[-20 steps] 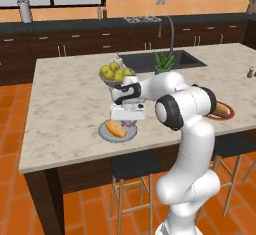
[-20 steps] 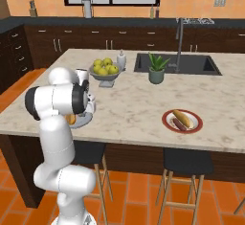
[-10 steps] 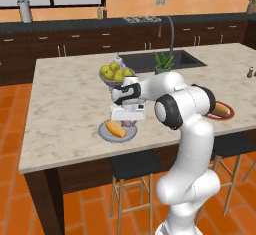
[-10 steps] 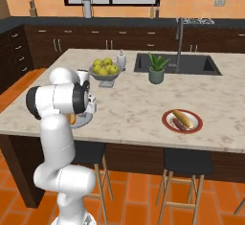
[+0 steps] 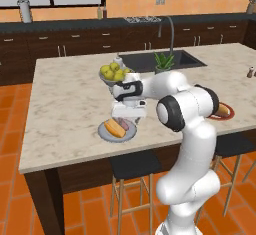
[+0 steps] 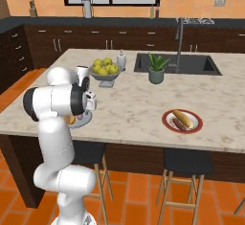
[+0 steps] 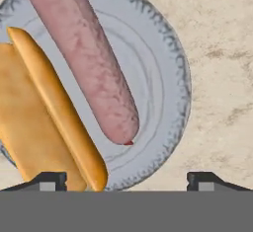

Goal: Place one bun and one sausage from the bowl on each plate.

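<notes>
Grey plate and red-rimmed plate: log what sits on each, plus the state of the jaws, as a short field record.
grey plate: bun and pink sausage lying side by side
red-rimmed plate: a bun and a dark sausage
gripper: jaws open, above the grey plate, holding nothing
fruit bowl: on the counter behind the grey plate
task state: each plate has one bun and one sausage

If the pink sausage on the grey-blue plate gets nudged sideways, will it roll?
Probably. The pink sausage is a smooth round rod lying flat on the grey-blue plate, so a side push would likely roll it. The bun lies close alongside and may stop it that way. Its straight shape suggests it's fairly stiff.
</notes>
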{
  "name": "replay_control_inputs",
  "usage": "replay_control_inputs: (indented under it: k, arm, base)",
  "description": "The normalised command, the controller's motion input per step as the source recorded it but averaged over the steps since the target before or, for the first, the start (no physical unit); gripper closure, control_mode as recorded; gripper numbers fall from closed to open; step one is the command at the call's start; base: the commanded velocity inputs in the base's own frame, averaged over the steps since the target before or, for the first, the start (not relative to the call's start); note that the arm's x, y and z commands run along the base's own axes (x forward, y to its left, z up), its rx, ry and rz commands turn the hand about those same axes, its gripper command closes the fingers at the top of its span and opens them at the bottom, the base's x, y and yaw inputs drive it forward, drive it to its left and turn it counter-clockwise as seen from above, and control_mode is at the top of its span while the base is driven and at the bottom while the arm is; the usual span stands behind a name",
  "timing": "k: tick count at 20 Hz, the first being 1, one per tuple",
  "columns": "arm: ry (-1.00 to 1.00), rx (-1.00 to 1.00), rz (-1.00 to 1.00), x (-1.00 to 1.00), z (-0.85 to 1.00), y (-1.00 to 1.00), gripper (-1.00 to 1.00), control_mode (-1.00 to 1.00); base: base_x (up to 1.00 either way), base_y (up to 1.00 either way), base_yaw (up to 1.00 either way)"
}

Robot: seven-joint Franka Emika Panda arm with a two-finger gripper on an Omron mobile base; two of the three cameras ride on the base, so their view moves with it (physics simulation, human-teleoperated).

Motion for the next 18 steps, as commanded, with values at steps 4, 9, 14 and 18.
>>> replay_control_inputs:
  k: [4, 9, 14, 18]
  arm:
    - [-0.21, 0.07, 0.0, -0.83, 0.66, -0.3, -1.0, -1.0]
    - [-0.16, 0.03, 0.0, -0.99, 0.39, -0.33, -1.0, -1.0]
    - [-0.12, 0.0, 0.0, -0.98, 0.25, -0.33, -1.0, -1.0]
    - [-0.04, 0.0, 0.0, -0.67, 0.6, -0.27, -1.0, -1.0]
  base:
    - [0.0, 0.0, 0.0]
    - [0.0, 0.0, 0.0]
    - [0.0, 0.0, 0.0]
    - [0.0, 0.0, 0.0]
